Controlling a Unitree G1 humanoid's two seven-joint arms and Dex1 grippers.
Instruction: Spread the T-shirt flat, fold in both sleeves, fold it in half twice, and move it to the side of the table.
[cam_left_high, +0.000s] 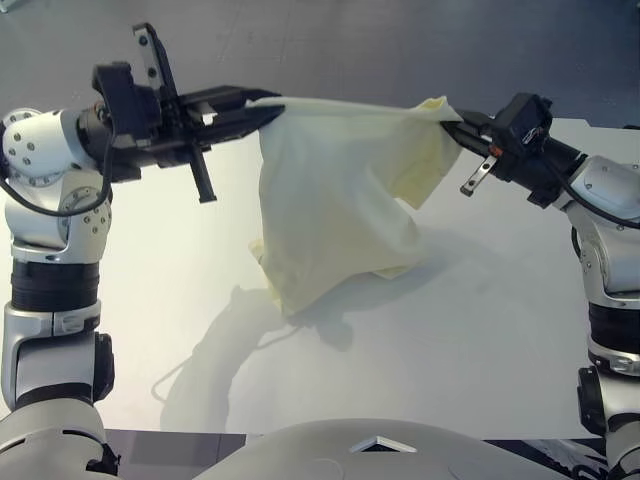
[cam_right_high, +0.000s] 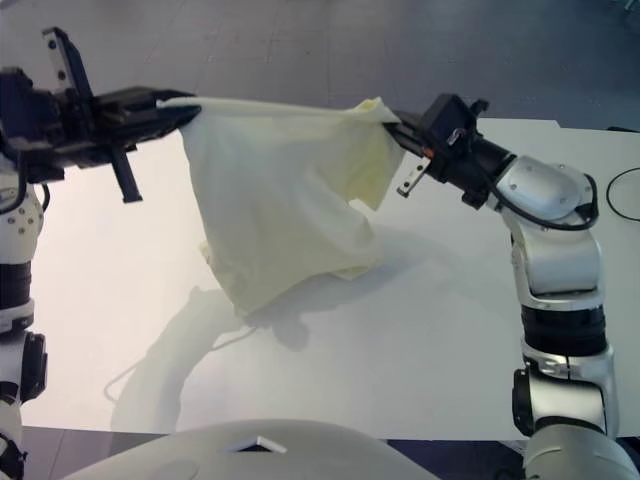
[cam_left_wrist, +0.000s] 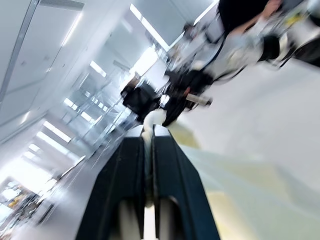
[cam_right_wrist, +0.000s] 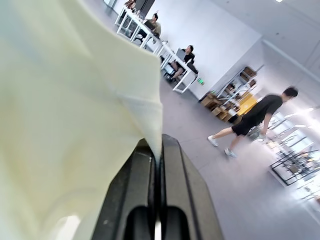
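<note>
Shirt (cam_left_high: 330, 200) being held up over table (cam_left_high: 480, 330); upper edge being pinched at one end by clenched left jaws, at other by clenched right jaws.

White table (cam_left_high: 470, 340), T-shirt (cam_left_high: 335, 190) bottom on it

2 head eyes (downward) share table (cam_left_high: 450, 350).

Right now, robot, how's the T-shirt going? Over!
Left gripper shut on T-shirt, right gripper shut on its other end. T-shirt hangs stretched between them over the table, not yet flat. Thin black loop at table's right edge, apart from it.
</note>
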